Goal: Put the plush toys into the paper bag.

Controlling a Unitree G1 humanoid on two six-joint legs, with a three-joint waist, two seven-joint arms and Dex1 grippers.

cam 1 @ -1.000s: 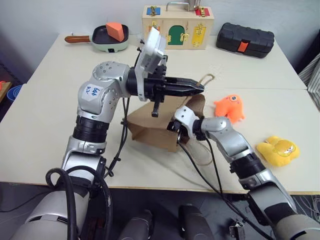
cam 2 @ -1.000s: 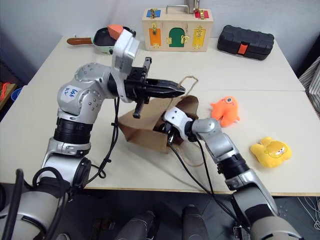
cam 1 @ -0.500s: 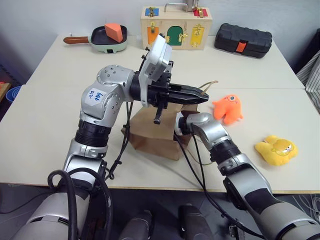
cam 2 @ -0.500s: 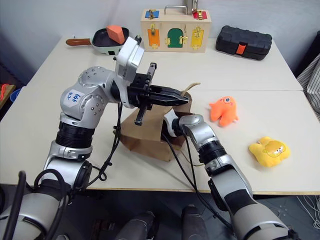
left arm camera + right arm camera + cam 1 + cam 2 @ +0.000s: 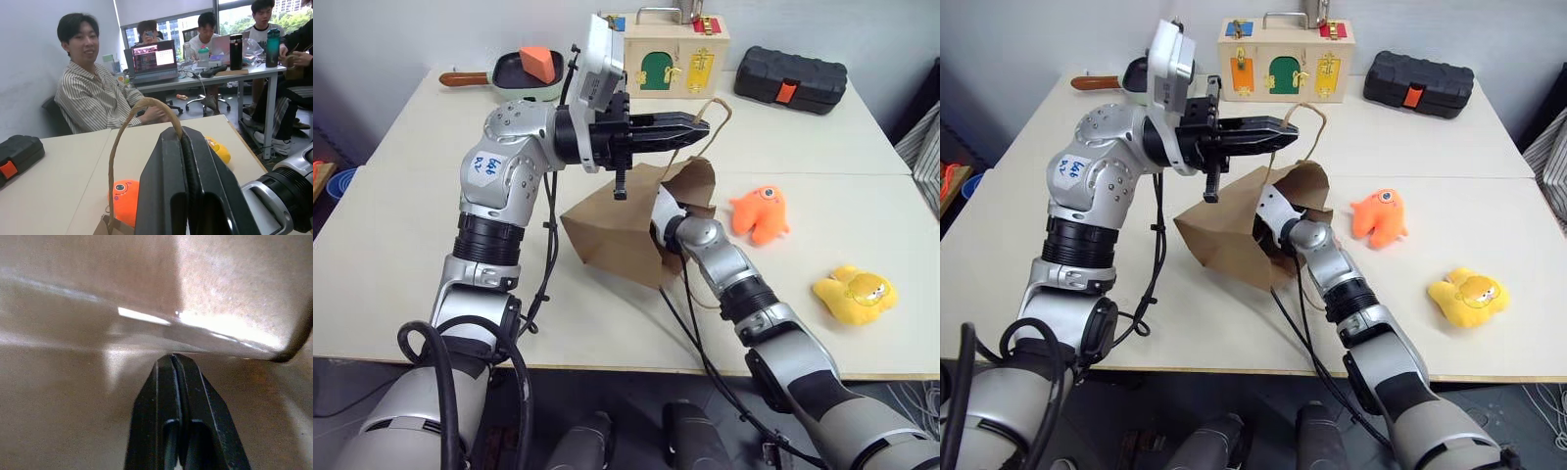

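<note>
The brown paper bag (image 5: 617,235) lies tilted on the table, its mouth turned toward the toys and its upper edge raised. My left gripper (image 5: 703,125) hovers above the mouth, shut on one cord handle (image 5: 117,147) that loops over its fingers. My right gripper (image 5: 172,358) is shut and empty, pushed inside the bag against the paper wall, with its wrist (image 5: 668,223) at the opening. The orange plush toy (image 5: 759,211) sits on the table just right of the bag. Nearer the right front edge lies the yellow plush toy (image 5: 854,294).
A wooden box with coloured doors (image 5: 675,44), a black case (image 5: 798,76) and a green pan (image 5: 527,70) holding an orange wedge stand along the table's far side. Several people sit at desks (image 5: 98,98) beyond the table's right end.
My left gripper has risen with the handle, lifting the bag's upper edge and widening its mouth. My right gripper has pushed further into the bag.
</note>
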